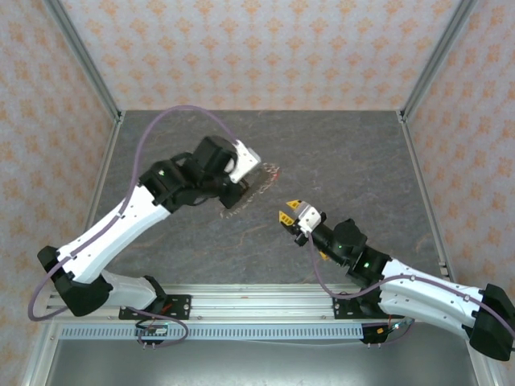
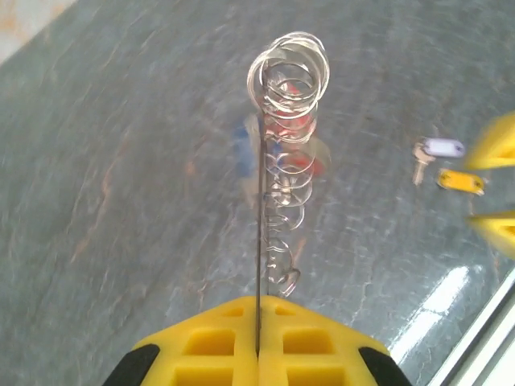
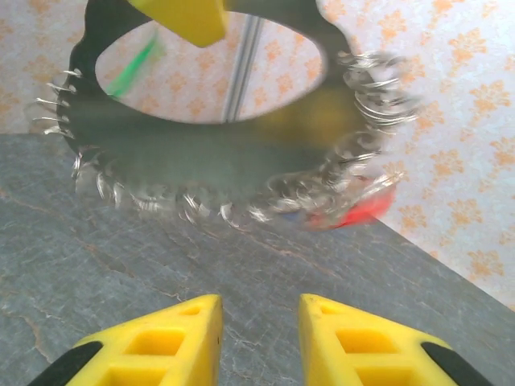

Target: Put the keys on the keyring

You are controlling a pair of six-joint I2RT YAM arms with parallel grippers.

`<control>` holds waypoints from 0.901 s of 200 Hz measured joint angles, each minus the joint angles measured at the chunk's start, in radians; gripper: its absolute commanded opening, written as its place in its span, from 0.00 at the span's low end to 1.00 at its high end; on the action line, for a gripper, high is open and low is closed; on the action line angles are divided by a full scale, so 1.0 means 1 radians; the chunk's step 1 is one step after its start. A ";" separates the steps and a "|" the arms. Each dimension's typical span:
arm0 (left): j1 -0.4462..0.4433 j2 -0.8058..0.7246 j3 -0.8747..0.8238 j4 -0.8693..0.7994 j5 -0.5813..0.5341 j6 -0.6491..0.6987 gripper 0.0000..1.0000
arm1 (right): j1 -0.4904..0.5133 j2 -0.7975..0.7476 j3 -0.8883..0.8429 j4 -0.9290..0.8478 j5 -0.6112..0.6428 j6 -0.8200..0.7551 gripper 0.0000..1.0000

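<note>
Aloft, the left gripper [image 2: 257, 322] pinches the keyring [image 3: 201, 157].
Nearby, the right gripper [image 3: 259, 318] stands spread, empty; two keys [image 2: 438, 149] lie on the table [image 1: 362, 161].

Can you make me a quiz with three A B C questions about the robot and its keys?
1. Where are the white key and the yellow key?
A in a box
B on the table
C on a wall
2. Which colour key hangs on the keyring?
A red
B black
C pink
3. How are the left fingers?
A wide open
B shut on a key
C shut on the keyring
Answers: 1 B, both lie flat there. 2 A, a red key sits among its rings. 3 C, pressed together on its edge.
</note>
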State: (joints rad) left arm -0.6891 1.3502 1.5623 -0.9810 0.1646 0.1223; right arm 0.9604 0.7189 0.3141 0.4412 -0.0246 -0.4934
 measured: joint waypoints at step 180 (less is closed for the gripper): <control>0.061 -0.114 0.086 -0.010 0.360 0.045 0.00 | -0.002 0.061 0.101 0.048 -0.288 0.037 0.28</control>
State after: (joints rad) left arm -0.6281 1.2366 1.6485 -0.9913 0.5243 0.1669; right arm 0.9585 0.7795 0.4152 0.4889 -0.3126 -0.4564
